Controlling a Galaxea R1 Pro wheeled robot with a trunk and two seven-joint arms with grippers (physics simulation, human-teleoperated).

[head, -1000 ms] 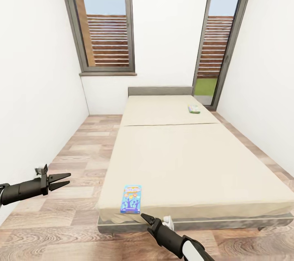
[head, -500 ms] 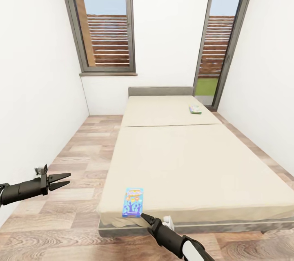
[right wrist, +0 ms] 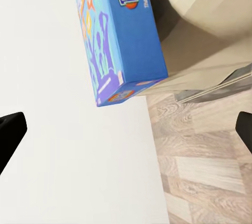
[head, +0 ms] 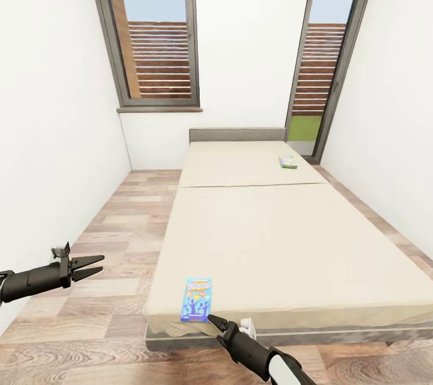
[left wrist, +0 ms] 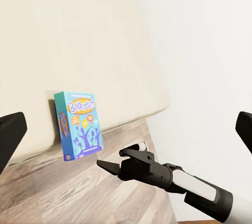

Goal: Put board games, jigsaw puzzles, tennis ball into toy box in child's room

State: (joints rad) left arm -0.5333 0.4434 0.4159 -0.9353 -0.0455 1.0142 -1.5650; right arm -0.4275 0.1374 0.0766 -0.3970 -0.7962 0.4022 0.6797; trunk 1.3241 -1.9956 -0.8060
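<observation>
Bright even daylight, soft shadows, stretched edges

From the head we look forward and down along the low beige-mattressed bed (head: 282,234) toward its far end. Our left wrist camera faces across the foot corner from a moderate distance; our right wrist camera sits very close to that corner. All three views share the flat blue printed game box (head: 197,299) (left wrist: 79,125) (right wrist: 118,40).
</observation>
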